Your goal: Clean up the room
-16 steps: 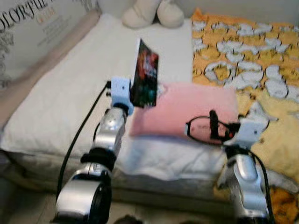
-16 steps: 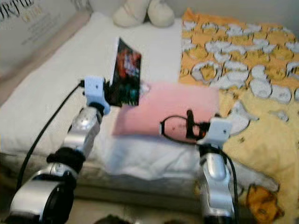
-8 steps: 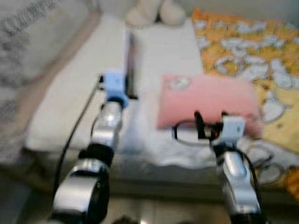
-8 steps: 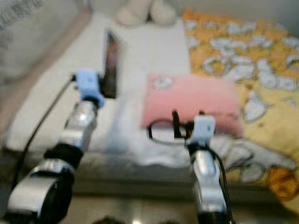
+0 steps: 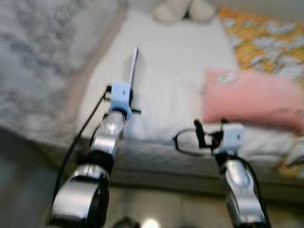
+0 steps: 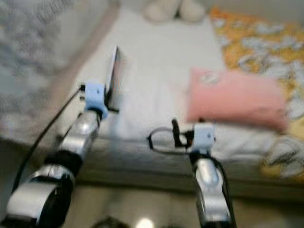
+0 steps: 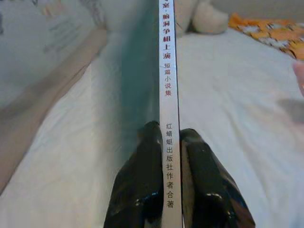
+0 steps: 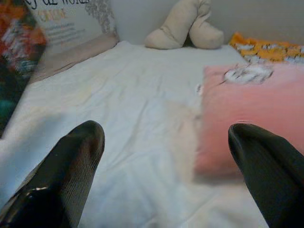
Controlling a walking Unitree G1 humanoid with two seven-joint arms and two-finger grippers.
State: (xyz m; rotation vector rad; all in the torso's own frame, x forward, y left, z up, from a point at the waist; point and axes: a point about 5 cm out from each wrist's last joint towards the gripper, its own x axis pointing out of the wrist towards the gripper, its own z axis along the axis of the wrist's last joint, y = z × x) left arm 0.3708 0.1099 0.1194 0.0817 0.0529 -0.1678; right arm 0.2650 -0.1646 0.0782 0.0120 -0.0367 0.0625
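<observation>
The left gripper (image 7: 172, 142) is clamped on the spine of a thin book (image 7: 168, 71), holding it upright and edge-on above the left part of the white bed (image 5: 180, 71). The pads bite only the low end of the spine, so most of the book stands free above them. My worry is that a quick swing or a knock could lever it round in the grip or let it slide out; the head views are blurred, which suggests the body is moving, and that adds to the risk.

The right gripper (image 8: 166, 156) hangs with its fingers spread wide and nothing between them, over the near edge of the mattress, with the pink pillow (image 5: 251, 97) just beyond it to the right.

To the left stands a large printed board (image 5: 42, 57) along the bed's side, near the book, so room that way is tight. The middle of the sheet is bare and open. A beige plush toy (image 8: 185, 26) lies at the far end, and an orange patterned blanket (image 5: 259, 35) covers the far right.
</observation>
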